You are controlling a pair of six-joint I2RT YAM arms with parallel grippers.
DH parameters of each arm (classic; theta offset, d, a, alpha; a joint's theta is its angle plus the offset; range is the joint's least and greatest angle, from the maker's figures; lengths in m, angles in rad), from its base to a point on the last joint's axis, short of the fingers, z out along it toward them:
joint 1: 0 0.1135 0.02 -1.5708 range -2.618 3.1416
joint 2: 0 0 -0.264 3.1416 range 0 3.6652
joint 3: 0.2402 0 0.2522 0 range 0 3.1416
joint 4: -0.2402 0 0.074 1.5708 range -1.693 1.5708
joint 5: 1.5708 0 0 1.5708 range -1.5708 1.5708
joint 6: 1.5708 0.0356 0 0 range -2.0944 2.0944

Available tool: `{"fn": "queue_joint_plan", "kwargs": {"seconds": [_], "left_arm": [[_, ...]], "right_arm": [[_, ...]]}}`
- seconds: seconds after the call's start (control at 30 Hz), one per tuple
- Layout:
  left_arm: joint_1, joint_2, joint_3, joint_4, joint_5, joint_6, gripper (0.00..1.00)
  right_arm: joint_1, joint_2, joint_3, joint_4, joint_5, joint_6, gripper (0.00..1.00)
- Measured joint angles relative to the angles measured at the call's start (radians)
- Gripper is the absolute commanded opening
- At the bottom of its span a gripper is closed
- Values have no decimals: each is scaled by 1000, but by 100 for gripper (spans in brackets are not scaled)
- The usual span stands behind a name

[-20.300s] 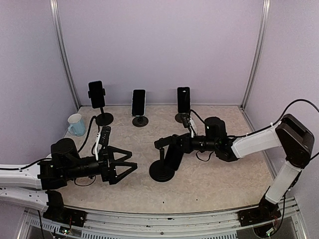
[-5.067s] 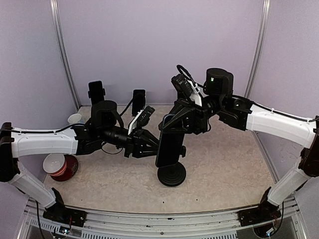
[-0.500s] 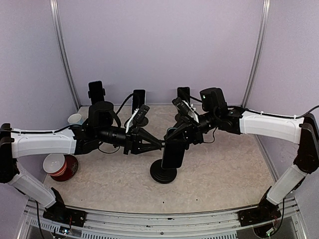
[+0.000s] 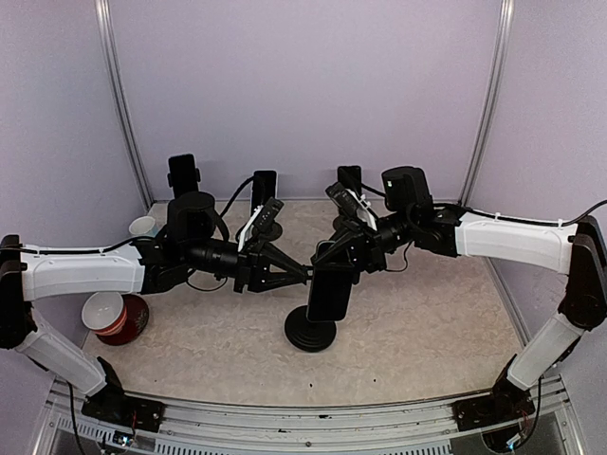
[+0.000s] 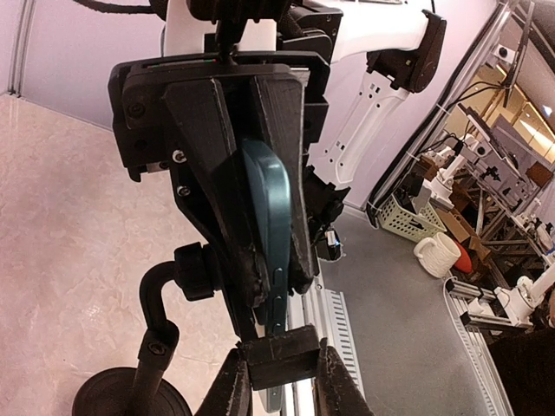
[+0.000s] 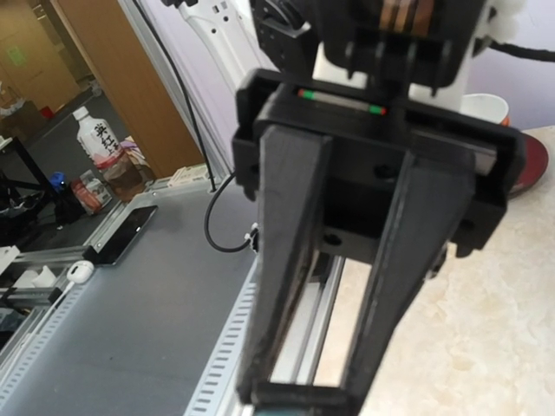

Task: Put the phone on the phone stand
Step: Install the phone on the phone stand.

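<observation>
The dark phone hangs upright over the middle of the table, with my right gripper shut on it from the right. In the left wrist view its teal edge shows between the right gripper's black fingers. It lies against the cradle of the phone stand. The stand's round base hangs in the air above the table. My left gripper comes in from the left and is shut on the stand's black clamp piece. The phone's lower end runs down behind that piece. In the right wrist view only the phone's top edge shows under my right gripper.
Three other stands with phones stand along the back wall. A pale blue mug and a red cup sit at the left. Metal frame posts rise at the back corners.
Since five seconds ago the right gripper has lowered the phone toward the stand and the left gripper has stayed closed on the clamp. Over the last half second almost nothing has moved.
</observation>
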Motion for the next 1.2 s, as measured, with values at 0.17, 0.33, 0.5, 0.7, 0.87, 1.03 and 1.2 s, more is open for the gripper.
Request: {"fn": "queue_joint_plan", "kwargs": {"seconds": [0.17, 0.33, 0.5, 0.7, 0.87, 1.03, 1.2], "left_arm": [[0, 0, 0, -2, 0, -1, 0], [0, 0, 0, -9, 3, 0, 0], [0, 0, 0, -18, 10, 0, 0], [0, 0, 0, -18, 13, 1, 0], [0, 0, 0, -18, 14, 2, 0], [0, 0, 0, -18, 17, 6, 1], [2, 0, 0, -19, 18, 13, 12]], "right_arm": [[1, 3, 2, 5, 5, 17, 0], [8, 5, 2, 15, 11, 40, 0], [19, 13, 6, 19, 16, 62, 0], [30, 23, 23, 16, 23, 73, 0], [35, 23, 30, 11, 32, 81, 0], [45, 26, 42, 2, 41, 91, 0], [46, 30, 50, -6, 42, 96, 0]]}}
